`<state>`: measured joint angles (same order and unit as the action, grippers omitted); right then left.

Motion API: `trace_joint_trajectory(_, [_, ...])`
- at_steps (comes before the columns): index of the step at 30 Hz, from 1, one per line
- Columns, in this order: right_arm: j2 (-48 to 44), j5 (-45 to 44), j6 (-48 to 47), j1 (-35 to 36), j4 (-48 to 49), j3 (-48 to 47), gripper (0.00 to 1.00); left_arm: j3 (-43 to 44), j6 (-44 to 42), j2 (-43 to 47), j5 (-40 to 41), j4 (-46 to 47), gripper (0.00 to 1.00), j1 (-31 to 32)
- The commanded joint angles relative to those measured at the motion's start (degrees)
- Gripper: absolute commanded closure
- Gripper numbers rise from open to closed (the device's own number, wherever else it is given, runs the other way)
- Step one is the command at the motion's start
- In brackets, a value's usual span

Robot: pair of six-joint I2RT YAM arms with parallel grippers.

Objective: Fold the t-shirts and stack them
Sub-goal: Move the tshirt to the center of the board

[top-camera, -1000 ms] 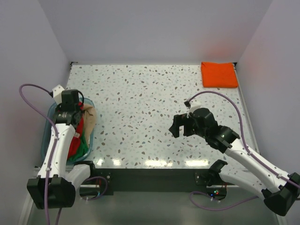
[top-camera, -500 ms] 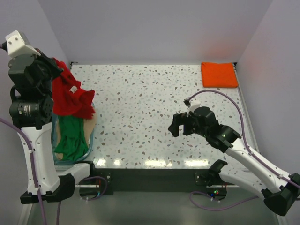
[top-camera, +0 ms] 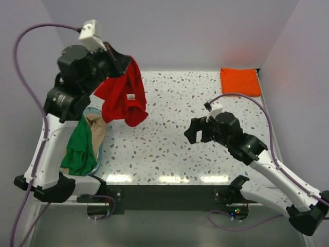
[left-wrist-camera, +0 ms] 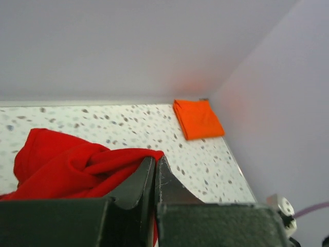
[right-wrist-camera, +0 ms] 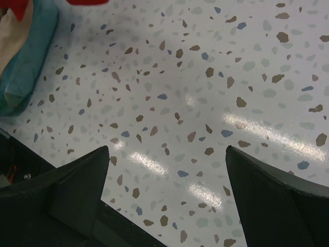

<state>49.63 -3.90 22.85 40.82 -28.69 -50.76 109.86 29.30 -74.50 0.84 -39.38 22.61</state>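
Observation:
My left gripper (top-camera: 123,60) is shut on the bright red t-shirt (top-camera: 123,95) and holds it high above the table's left part; the shirt hangs bunched, its white neck label (top-camera: 131,96) showing. In the left wrist view the red cloth (left-wrist-camera: 67,167) is pinched between my closed fingers (left-wrist-camera: 136,182). A folded orange t-shirt (top-camera: 240,81) lies at the far right corner, also in the left wrist view (left-wrist-camera: 198,118). A green t-shirt (top-camera: 78,149) and a tan one (top-camera: 97,128) lie in the tub. My right gripper (top-camera: 198,135) is open and empty above the table's middle right.
The clear bluish plastic tub (top-camera: 101,145) stands at the left edge, its corner showing in the right wrist view (right-wrist-camera: 28,56). The speckled table (top-camera: 180,103) is walled at the back and both sides. The right arm's cable (top-camera: 241,99) loops over the table.
My left arm has lifted the red t-shirt out of the tub and swung it up and rightward over the table. The right gripper has barely moved.

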Motion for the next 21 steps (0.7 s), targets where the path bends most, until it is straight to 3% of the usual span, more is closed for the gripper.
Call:
trace_joint_trajectory(1, [0.6,-3.4,-1.0,0.0,1.5,-2.1,0.01,-2.5,1.2,-2.9,4.6,8.2,1.0,9.6])
trace_joint_trajectory(5, [0.5,-6.5,-1.0,0.1,1.2,-2.0,0.01,-2.3,1.7,-6.3,6.5,10.0,1.0,15.5])
trace_joint_trajectory(11, [1.4,-11.1,-0.9,0.0,0.7,-1.2,0.01,-10.7,3.0,-5.7,11.1,11.4,0.99,15.0])
trace_joint_trajectory(14, [2.8,-13.5,-0.4,0.0,0.8,-0.7,0.01,-19.2,5.7,-5.6,7.8,14.5,0.98,12.3])
trace_joint_trajectory(16, [3.5,-14.8,0.2,0.0,1.2,0.0,0.01,-26.8,6.5,-5.8,4.8,17.9,0.91,9.8])
trace_joint_trajectory(20, [4.3,-16.7,1.9,-0.1,2.6,2.7,0.01,-37.6,9.5,-5.8,0.0,21.1,0.53,5.2])
trace_joint_trajectory(21, [4.6,-17.2,2.2,-0.1,3.1,3.1,0.01,-41.8,9.5,-5.1,-0.3,22.2,0.49,5.1])
